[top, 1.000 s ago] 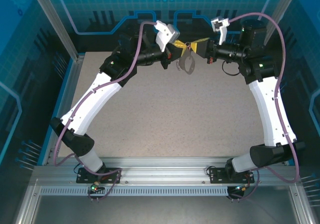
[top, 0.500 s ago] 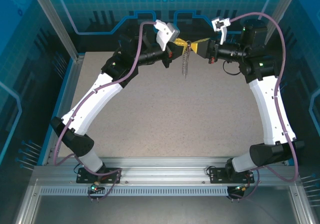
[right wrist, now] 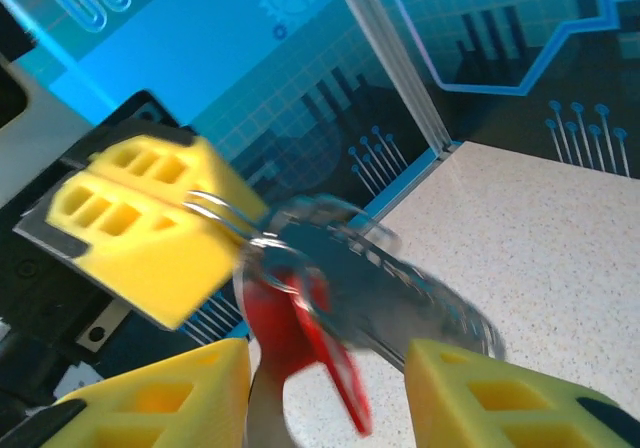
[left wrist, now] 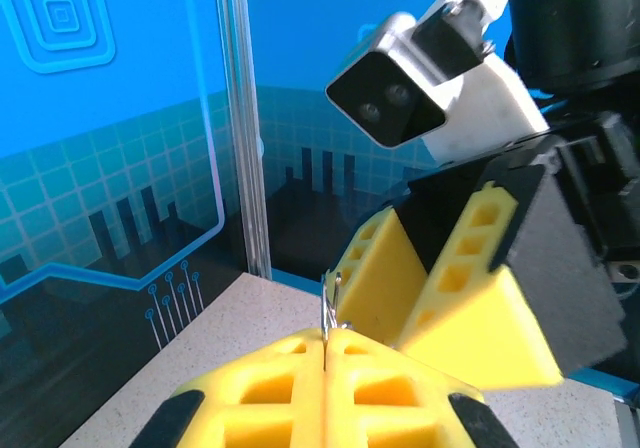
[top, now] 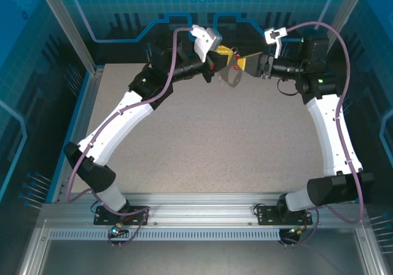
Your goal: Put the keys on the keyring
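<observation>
Above the far worktop (top: 215, 140), your left tool (top: 225, 55) pinches a wire loop (right wrist: 215, 211) of the dangling keyring (right wrist: 400, 288), your right tool (top: 243, 62) gaping beside the probably light, slippery red key (right wrist: 305, 333); grip its plastic head.

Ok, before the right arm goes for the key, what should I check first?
1. Left gripper shut on the wire ring of the keyring: ok, pads are closed on the wire.
2. Right gripper open: ok, fingers are wide apart.
3. Red key within the right gripper's gap: ok, it hangs between the fingers.
4. Keyring steady: not ok, it is blurred in the right wrist view and is likely swinging.
5. Red key already threaded on a ring: ok, it hangs from the wire ring.
6. Keyring off the table: ok, it hangs in the air.
</observation>
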You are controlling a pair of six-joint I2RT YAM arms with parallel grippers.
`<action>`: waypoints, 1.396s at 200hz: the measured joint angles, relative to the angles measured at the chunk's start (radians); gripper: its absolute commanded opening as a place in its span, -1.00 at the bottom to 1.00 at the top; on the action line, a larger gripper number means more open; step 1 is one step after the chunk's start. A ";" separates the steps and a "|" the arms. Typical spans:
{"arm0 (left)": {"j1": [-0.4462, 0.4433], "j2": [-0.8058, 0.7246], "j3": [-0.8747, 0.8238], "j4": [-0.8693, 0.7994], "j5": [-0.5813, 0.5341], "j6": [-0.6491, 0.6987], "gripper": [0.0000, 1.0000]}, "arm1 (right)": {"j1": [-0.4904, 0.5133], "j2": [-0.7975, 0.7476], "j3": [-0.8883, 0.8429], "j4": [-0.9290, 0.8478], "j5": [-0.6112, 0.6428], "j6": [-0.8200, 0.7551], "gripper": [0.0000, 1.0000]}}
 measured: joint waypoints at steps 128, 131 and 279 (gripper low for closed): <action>0.022 0.000 -0.031 0.099 0.062 -0.130 -1.00 | -0.065 -0.059 -0.070 0.343 -0.003 0.267 -0.02; 0.025 0.000 -0.033 0.102 0.064 -0.133 -1.00 | -0.066 -0.058 -0.071 0.352 -0.003 0.272 0.00; 0.061 0.000 -0.041 0.176 0.204 -0.334 -1.00 | 0.031 0.012 -0.092 0.555 -0.026 0.385 -0.15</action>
